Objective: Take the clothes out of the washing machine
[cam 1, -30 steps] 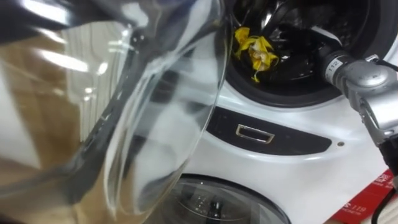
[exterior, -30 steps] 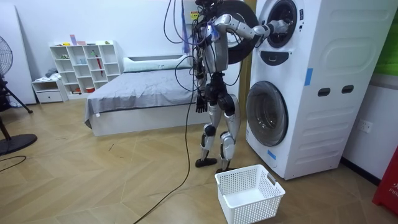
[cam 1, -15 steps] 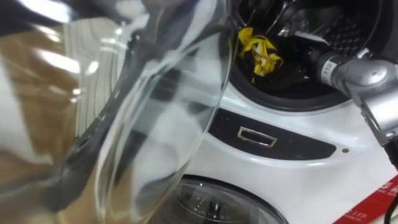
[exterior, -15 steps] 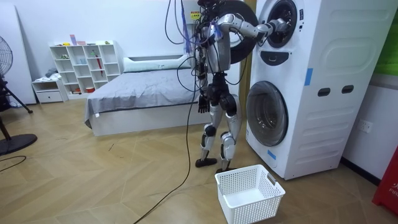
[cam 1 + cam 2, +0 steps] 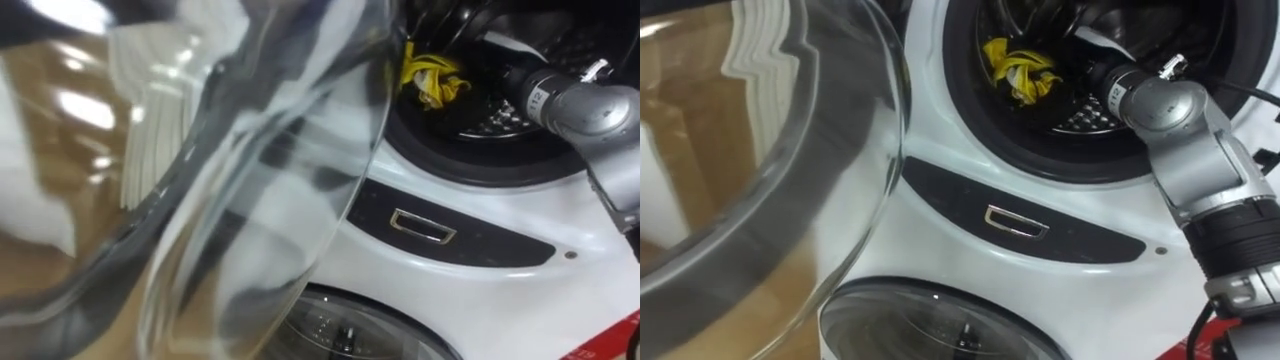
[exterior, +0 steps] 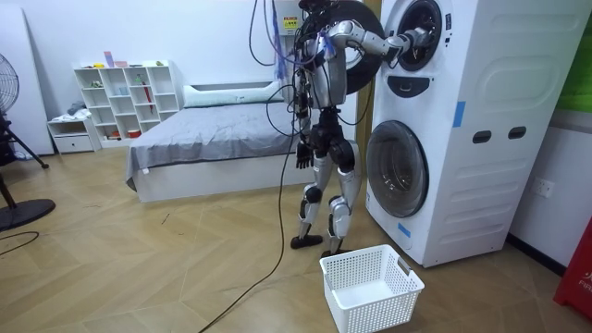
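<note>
Fingers, right hand: hidden inside the upper drum (image 5: 1092, 135); grip cannot be told. Left hand (image 6: 301, 158): idle at my hip. Yellow cloth (image 5: 1018, 62): in the drum, beside my forearm. Step, as I judge it: reaching. Next: close on the cloth, draw it out.

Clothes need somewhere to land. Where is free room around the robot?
The white lattice basket on the wooden floor at its feet holds nothing, and floor on the room view's left of it is bare. The upper drum is crowded: right arm beside yellow crumpled cloth.
</note>
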Available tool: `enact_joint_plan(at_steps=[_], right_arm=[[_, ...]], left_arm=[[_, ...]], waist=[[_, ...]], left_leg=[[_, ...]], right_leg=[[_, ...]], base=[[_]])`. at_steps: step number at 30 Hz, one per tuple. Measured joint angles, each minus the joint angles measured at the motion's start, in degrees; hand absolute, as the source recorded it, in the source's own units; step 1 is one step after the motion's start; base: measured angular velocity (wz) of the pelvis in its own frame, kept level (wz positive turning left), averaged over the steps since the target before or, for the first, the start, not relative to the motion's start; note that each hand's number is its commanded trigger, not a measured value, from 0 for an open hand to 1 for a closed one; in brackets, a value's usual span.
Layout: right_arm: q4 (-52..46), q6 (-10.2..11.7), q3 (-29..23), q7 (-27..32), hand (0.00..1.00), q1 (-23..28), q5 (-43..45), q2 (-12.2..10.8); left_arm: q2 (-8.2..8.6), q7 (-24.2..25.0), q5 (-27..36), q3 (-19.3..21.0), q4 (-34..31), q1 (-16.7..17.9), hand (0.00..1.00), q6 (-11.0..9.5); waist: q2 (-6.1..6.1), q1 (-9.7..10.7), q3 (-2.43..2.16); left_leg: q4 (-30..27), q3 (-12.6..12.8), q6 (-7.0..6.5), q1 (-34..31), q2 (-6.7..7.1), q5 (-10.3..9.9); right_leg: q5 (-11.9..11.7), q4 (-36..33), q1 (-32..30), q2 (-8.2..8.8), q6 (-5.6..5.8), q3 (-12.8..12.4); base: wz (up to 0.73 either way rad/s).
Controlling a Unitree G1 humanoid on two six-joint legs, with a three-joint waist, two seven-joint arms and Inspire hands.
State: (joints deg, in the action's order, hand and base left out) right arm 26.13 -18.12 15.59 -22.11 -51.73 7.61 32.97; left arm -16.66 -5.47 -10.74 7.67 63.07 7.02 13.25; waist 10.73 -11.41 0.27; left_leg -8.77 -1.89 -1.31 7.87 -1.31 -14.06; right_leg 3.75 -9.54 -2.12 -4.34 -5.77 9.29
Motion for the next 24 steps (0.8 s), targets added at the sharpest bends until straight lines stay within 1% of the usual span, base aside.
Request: enact_joint_plan(at_steps=[6,9,11,13,14,15,16,18,19,20,21,22,24], right_arm=[[-0.07,0.01,-0.03,0.36,1.00,0.00,-1.27,0.04],[-0.73,0.00,-0.32,0.70,1.00,0.00,-3.02,0.14],[-2.43,0.00,-0.62,1.45,1.00,0.00,-3.32,0.17],[-5.64,-0.01,-0.73,2.34,1.00,0.03,-3.11,0.27],[-9.36,-0.01,-1.37,3.13,1.00,0.37,-2.61,0.29],[-13.02,0.00,-2.03,4.27,1.00,0.78,-2.64,0.28],[-14.87,0.00,-2.36,5.01,1.00,1.26,-2.65,0.28],[-21.80,0.59,-3.83,8.31,1.00,4.26,-2.64,0.29],[-23.69,0.59,-4.11,9.04,1.00,5.25,-2.61,0.30],[-28.27,0.59,-4.74,10.52,1.00,7.81,-2.62,0.29],[-32.53,0.62,-5.10,11.51,1.00,10.40,-2.57,0.19],[-34.36,0.66,-5.44,11.75,1.00,11.67,-2.30,-0.01],[-39.46,1.05,-5.80,12.84,1.00,16.14,-1.29,-1.29]], left_arm=[[-0.01,-0.07,0.00,-1.10,-0.05,0.27,0.00,-0.90],[0.00,-0.23,-0.19,-1.13,-0.12,0.24,0.00,-0.99],[0.00,-0.39,-0.17,-1.16,0.16,0.41,0.00,-1.43],[0.02,-0.41,-0.13,-1.12,0.16,0.61,0.00,-1.97],[0.14,-0.41,-0.17,-1.02,0.12,0.80,0.00,-2.07],[0.42,-0.41,-0.03,-1.06,0.04,1.11,0.00,-2.08],[0.63,-0.42,-0.03,-1.08,0.04,1.44,0.00,-2.14],[1.23,-0.43,0.12,-1.11,0.18,2.45,0.00,-2.73],[1.31,-0.43,0.11,-1.14,0.20,2.63,0.00,-2.90],[1.46,-0.43,0.04,-1.19,0.18,3.07,0.00,-3.28],[1.60,-0.43,0.08,-1.34,-0.06,3.73,0.00,-3.56],[1.69,-0.43,0.05,-1.37,-0.12,3.95,0.00,-3.61],[2.47,-0.43,-0.02,-1.29,0.11,4.44,0.00,-3.57]], waist=[[-0.03,0.00,0.04],[-0.04,0.00,0.02],[-0.16,0.13,0.05],[-0.33,0.27,-0.04],[-0.68,0.77,-0.09],[-1.09,1.66,-0.24],[-1.54,1.81,-0.30],[-3.52,2.02,-0.40],[-3.91,2.18,-0.48],[-4.57,2.28,-0.62],[-5.03,2.43,-0.63],[-5.11,2.75,-0.62],[-5.46,3.67,-0.57]], left_leg=[[0.16,0.15,0.00,0.17,0.00,0.00],[0.37,0.21,0.11,-0.06,-0.07,-0.07],[0.21,0.33,0.17,-0.10,-0.18,-0.10],[0.12,0.72,0.25,-0.72,-0.28,-0.16],[0.02,0.86,0.29,-1.36,-0.33,-0.18],[-0.02,0.83,0.29,-1.53,-0.36,-0.18],[-0.02,0.87,0.29,-1.44,-0.38,-0.18],[-0.15,1.10,0.28,-0.70,-0.39,-0.17],[-0.15,1.11,0.28,-0.57,-0.39,-0.17],[-0.10,1.28,0.27,-0.39,-0.40,-0.17],[-0.08,2.03,0.27,-0.14,-0.44,-0.16],[-0.09,2.27,0.27,-0.05,-0.45,-0.17],[0.11,3.23,0.27,0.34,-0.93,-0.17]], right_leg=[[0.07,-0.01,0.00,-0.06,0.00,-0.33],[0.11,-0.03,-0.26,-0.22,-0.03,-0.45],[0.16,-0.07,-0.34,-0.39,-0.12,-0.59],[0.15,-0.14,-1.10,-0.53,-0.16,-0.90],[0.10,-0.14,-1.71,-0.56,-0.21,-0.93],[0.08,-0.15,-1.85,-0.51,-0.23,-0.83],[0.07,-0.17,-1.77,-0.51,-0.23,-0.84],[0.07,-0.12,-0.93,-0.52,-0.22,-1.20],[0.08,-0.11,-0.82,-0.53,-0.21,-1.23],[0.10,-0.14,-0.72,-0.53,-0.18,-1.25],[0.11,-0.15,-0.69,-0.67,-0.16,-1.38],[0.11,-0.15,-0.67,-0.68,-0.16,-1.37],[0.11,-0.09,-0.48,-0.73,-0.16,-1.31]], base=[[0.00],[-0.03],[-0.02],[-0.07],[0.00],[0.00],[0.00],[0.00],[-0.04],[-0.15],[-0.19],[-0.17],[-0.10]])
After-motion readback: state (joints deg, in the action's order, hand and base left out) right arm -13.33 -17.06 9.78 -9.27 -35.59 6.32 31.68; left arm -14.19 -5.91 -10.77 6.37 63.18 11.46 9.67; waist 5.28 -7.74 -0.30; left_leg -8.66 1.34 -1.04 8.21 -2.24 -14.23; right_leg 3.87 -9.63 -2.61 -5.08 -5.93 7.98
